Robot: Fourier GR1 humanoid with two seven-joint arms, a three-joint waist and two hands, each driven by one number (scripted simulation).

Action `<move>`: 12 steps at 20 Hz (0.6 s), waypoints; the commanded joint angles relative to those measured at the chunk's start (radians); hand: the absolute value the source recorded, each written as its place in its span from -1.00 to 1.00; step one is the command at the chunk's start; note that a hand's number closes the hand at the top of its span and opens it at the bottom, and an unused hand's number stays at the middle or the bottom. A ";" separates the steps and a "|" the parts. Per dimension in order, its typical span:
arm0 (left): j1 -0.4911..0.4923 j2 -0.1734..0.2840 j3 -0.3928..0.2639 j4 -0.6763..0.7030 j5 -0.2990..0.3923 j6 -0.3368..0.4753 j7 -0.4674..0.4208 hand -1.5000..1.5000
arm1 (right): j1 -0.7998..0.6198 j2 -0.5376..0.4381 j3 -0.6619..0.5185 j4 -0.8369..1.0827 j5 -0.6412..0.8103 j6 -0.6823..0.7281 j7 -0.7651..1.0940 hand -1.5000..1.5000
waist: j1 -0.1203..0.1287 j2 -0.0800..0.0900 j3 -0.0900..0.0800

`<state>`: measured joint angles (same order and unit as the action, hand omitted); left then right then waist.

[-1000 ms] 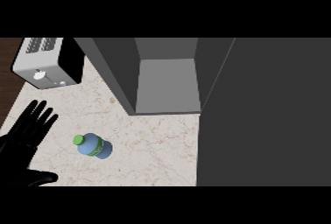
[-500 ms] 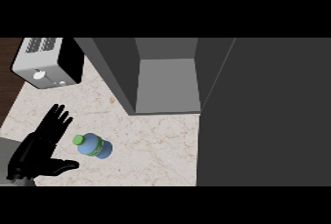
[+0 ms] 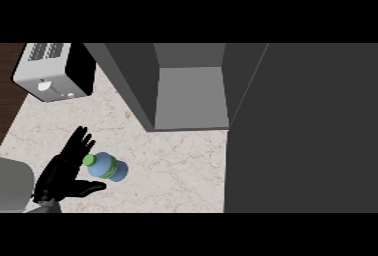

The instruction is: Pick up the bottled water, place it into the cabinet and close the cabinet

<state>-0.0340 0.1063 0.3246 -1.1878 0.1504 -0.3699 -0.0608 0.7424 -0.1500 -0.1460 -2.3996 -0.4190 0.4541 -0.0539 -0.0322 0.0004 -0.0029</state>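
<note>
Marble-patterned counter (image 3: 170, 165) is filling the lower left of what we are seeing, pale with thin brown veins. On it the bottled water (image 3: 108, 167) is standing upright, a blue bottle with a green cap and a green band (we are looking almost straight down on its top). Our left hand (image 3: 60, 175) is sitting just beside the bottle on its left, fingers held straight and spread, thumb sticking out under the bottle; we are not seeing them wrapped round it. Whether the fingers are touching the bottle we cannot tell. Up beyond the bottle the cabinet (image 3: 190, 95) is standing open, its grey inside showing, and its dark door (image 3: 303, 130) is taking up the right side. At the upper left a toaster (image 3: 55, 70) is sitting near the counter's edge.
</note>
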 commanded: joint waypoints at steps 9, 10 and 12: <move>-0.111 -0.001 0.045 0.364 0.018 -0.075 -0.233 -1.00 | 0.100 -0.011 -0.031 -0.173 -0.151 0.014 0.007 -1.00 | 0.005 0.001 0.000; -0.098 -0.004 0.050 0.344 0.052 -0.114 -0.211 -1.00 | 0.136 -0.007 -0.025 -0.227 -0.163 -0.001 0.021 -1.00 | 0.003 0.000 -0.001; -0.114 0.019 0.045 0.412 0.048 -0.177 -0.264 -1.00 | 0.118 -0.013 -0.032 -0.199 -0.152 -0.007 0.012 -1.00 | 0.007 0.002 -0.001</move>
<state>-0.1217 0.0997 0.3573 -0.8693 0.1723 -0.4601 -0.2691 0.8039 -0.1698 -0.1677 -2.3897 -0.4524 0.4850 -0.1196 -0.0278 0.0012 -0.0033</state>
